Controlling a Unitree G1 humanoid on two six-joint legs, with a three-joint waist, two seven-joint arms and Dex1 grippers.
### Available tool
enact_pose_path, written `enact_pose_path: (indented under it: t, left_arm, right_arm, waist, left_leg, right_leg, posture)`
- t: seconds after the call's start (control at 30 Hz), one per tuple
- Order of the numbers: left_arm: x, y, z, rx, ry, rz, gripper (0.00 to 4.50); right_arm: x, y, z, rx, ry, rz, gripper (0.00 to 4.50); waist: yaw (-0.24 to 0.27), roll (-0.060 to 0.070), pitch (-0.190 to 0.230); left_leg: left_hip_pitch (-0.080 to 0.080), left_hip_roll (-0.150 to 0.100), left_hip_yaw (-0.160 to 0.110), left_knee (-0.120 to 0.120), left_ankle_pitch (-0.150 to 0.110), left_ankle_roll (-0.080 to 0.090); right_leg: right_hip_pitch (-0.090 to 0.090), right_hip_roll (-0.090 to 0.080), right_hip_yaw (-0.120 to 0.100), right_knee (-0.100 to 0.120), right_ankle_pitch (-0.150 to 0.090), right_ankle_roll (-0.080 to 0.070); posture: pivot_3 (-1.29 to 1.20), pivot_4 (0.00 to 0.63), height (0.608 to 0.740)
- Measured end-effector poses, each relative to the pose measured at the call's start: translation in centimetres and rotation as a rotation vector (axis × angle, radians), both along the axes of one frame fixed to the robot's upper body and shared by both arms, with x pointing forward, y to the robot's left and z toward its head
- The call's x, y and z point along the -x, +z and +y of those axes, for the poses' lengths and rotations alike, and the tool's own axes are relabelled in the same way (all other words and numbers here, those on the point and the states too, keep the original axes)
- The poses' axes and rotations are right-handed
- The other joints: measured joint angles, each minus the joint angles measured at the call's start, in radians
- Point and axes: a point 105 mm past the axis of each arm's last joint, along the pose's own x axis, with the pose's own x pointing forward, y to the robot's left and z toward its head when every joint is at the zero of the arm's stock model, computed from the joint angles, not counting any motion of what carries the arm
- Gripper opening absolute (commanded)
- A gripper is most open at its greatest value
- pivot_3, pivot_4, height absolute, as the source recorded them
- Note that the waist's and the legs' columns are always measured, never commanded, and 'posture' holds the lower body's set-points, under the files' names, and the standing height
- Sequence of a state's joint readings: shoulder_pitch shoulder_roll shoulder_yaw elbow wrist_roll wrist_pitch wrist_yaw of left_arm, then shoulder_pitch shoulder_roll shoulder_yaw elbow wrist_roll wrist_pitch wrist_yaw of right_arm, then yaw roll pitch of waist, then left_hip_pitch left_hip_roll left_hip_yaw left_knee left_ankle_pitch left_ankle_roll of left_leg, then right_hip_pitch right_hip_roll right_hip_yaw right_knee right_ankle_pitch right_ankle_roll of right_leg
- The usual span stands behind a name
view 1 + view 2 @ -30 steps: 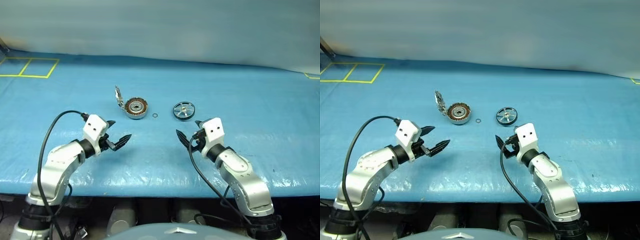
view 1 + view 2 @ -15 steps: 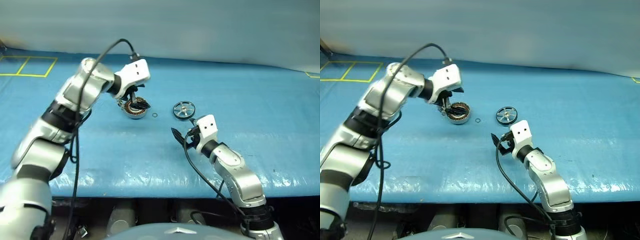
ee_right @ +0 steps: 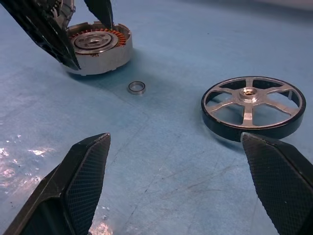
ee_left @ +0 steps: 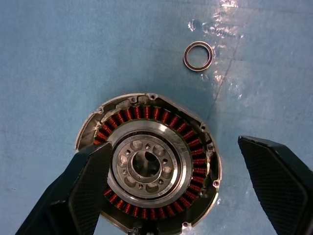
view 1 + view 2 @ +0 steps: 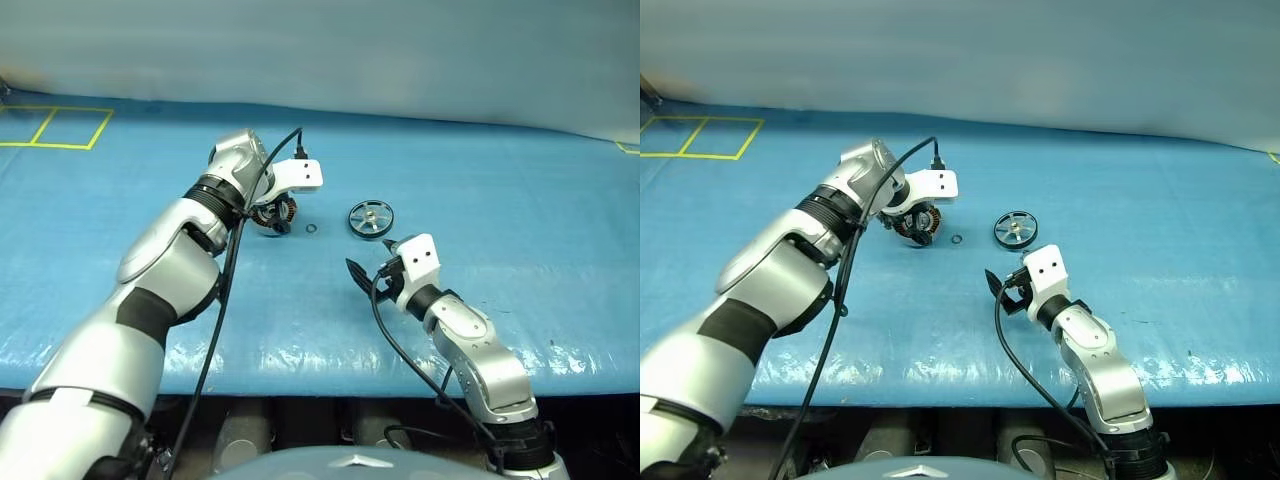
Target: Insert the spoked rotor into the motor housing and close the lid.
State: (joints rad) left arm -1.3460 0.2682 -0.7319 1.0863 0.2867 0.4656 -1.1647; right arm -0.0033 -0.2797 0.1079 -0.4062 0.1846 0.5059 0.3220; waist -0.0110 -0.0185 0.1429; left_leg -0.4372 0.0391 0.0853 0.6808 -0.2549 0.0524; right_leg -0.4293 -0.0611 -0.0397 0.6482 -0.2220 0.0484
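The motor housing (image 4: 149, 172) sits on the blue table (image 5: 520, 190), near the middle and a bit toward the far edge. It is a round grey case with a ring of copper-brown wire coils inside and a shiny hub in the centre. Its top is uncovered, so the coils show. The lid cannot be made out, because the left arm is in front of that spot.

The left gripper (image 4: 186, 188) hangs over the motor housing and points down at it. Its two black fingers (image 4: 80, 188) are spread wide, one on each side of the case. They are not pinching anything.

A tiny thin ring (image 4: 198, 56) lies flat on the table just beside the housing, between it and the wheel.

The spoked rotor (image 3: 253, 106) lies flat on the table too, well apart from the housing, on the right side. It has a dark rim and shiny silver spokes.

The right gripper (image 3: 183, 183) is low over the table, nearer the front edge. It points toward the rotor and the small ring. Its fingers are spread wide too, with nothing between them.
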Motion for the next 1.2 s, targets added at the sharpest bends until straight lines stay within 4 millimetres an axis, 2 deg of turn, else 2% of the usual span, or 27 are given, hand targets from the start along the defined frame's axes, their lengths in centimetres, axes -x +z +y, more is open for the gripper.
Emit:
enact_pose_path:
  t: [0.43,0.73,0.93,1.03,1.2]
  left_arm:
    - [0.1,-0.5,0.9,-0.047,0.028,0.03,4.48]
    - [0.2,-0.5,0.6,-0.057,0.017,0.041,4.48]
    - [0.5,-1.3,-0.2,-0.058,0.0,0.048,4.48]
    - [0.4,-1.4,-0.1,-0.057,0.008,0.04,3.9]
    - [-0.1,-1.5,0.4,-0.063,0.034,0.001,2.3]
  right_arm:
    - [0.2,-0.4,0.1,-0.014,-0.023,0.006,4.5]
    - [0.2,-0.3,0.5,-0.023,-0.018,-0.002,4.5]
    - [0.2,-0.3,0.5,-0.026,-0.025,0.0,4.5]
    - [0.3,-0.6,0.4,-0.028,-0.035,0.008,4.5]
    - [0.4,-0.8,-0.1,-0.026,-0.058,0.014,4.5]
  waist:
    - [0.001,0.0,0.0]
    - [0.001,0.0,0.0]
    - [0.001,0.0,0.0]
    - [0.001,0.0,0.0]
    - [0.001,0.0,0.0]
  left_leg:
    - [-0.003,0.0,0.0,0.011,-0.005,0.008]
    - [-0.003,-0.001,0.0,0.013,-0.005,0.008]
    - [-0.003,-0.001,0.0,0.017,-0.005,0.009]
    - [-0.002,-0.001,0.0,0.017,-0.005,0.008]
    - [-0.001,-0.001,-0.001,0.018,-0.005,0.008]
  right_leg:
    - [0.001,-0.001,0.002,0.003,0.004,0.006]
    - [0.001,-0.001,0.002,0.005,0.004,0.005]
    - [0.0,-0.002,0.003,0.011,0.003,0.005]
    - [0.0,-0.002,0.003,0.012,0.003,0.005]
    - [0.001,-0.002,0.003,0.013,0.003,0.005]
  posture:
    - [0.0,0.15,0.74]
    - [0.0,0.15,0.74]
    - [0.0,0.15,0.74]
    - [0.0,0.15,0.74]
    - [0.0,0.15,0.74]
